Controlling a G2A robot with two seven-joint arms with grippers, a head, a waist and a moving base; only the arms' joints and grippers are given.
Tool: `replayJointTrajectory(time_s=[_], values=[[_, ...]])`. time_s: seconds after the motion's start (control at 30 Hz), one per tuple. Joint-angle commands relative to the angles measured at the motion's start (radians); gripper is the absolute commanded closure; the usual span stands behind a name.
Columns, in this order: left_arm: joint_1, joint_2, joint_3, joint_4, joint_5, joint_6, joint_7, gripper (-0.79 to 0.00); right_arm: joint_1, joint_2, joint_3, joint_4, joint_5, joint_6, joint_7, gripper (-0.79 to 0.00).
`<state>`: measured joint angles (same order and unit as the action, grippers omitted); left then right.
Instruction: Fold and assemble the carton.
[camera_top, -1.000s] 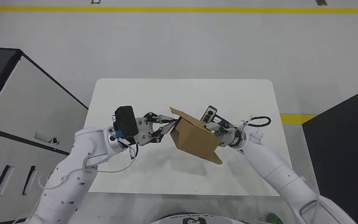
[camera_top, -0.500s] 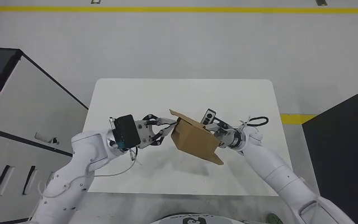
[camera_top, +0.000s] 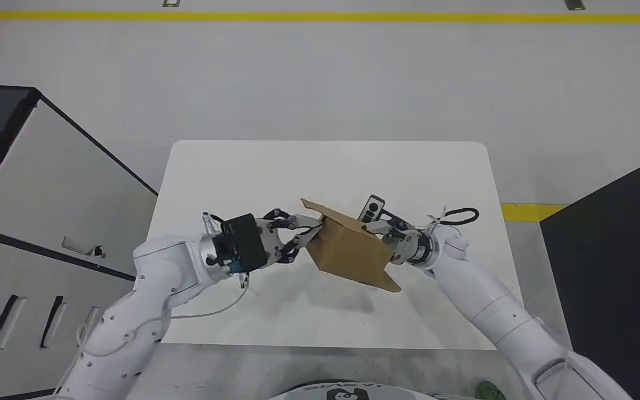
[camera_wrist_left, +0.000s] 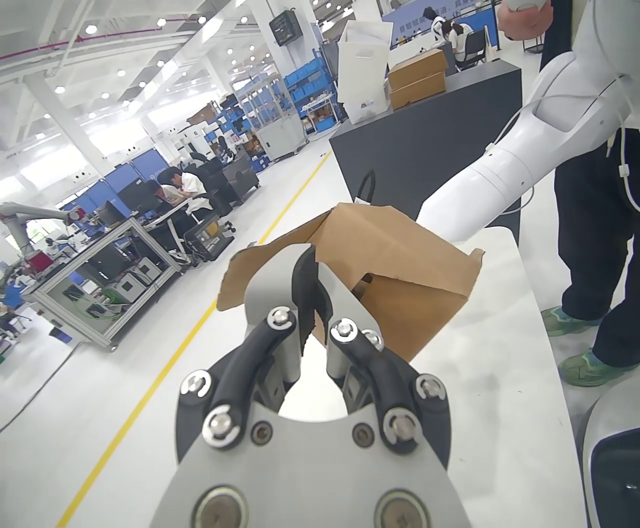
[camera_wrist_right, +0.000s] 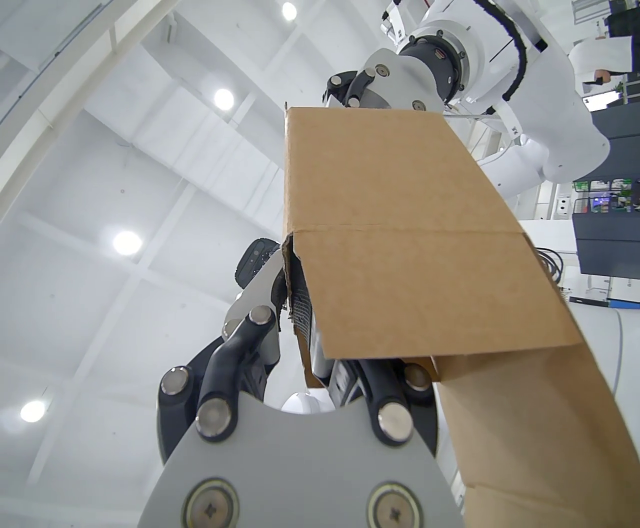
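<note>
Across the middle of the top view, the white rectangular table (camera_top: 420, 170) lies under a brown corrugated cardboard carton (camera_top: 350, 252). The carton is held tilted between the two arms, half opened, with one end flap jutting toward the upper left. Whether its low corner touches the tabletop I cannot tell. The main hazard, as I judge it, is the carton skewing or collapsing flat if the arms pull out of step, since each has hold of only a thin edge. The left gripper (camera_wrist_left: 311, 280), at the carton's left end, has its jaws drawn almost together on the edge of that loose flap. So shallow a bite could slip off or tear the board at its crease. The right gripper (camera_wrist_right: 295, 315), at the right end, has its jaws pinching a side wall, one finger outside and one hidden behind the board, so a twist there might crush the wall. A black counter (camera_top: 600, 280) at the lower right and a dark cabinet (camera_top: 25, 130) at the left edge stand off the table, apart from the arms. A black cable loop (camera_top: 462, 214) beside the right wrist could catch a swinging flap. The left gripper itself sits where the flap must fold.
</note>
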<state>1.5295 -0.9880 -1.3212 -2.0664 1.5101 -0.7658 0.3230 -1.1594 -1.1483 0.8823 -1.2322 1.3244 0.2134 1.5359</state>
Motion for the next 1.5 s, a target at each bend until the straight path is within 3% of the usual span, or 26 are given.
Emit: replayJointTrajectory(time_s=[0.0, 1.13, 1.47], values=[[-0.002, 0.000, 0.004, 0.003, 0.002, -0.001, -0.002, 0.000, -0.001, 0.000, 0.002, -0.004, -0.001, -0.001, 0.000, 0.000], [-0.023, 0.002, 0.041, 0.011, 0.017, -0.013, 0.021, 0.000, 0.004, 0.011, 0.006, -0.025, -0.039, -0.057, 0.000, 0.000], [-0.023, 0.005, 0.019, 0.016, 0.009, -0.003, 0.037, 0.000, -0.001, 0.015, 0.009, -0.029, -0.039, -0.063, 0.000, 0.000]])
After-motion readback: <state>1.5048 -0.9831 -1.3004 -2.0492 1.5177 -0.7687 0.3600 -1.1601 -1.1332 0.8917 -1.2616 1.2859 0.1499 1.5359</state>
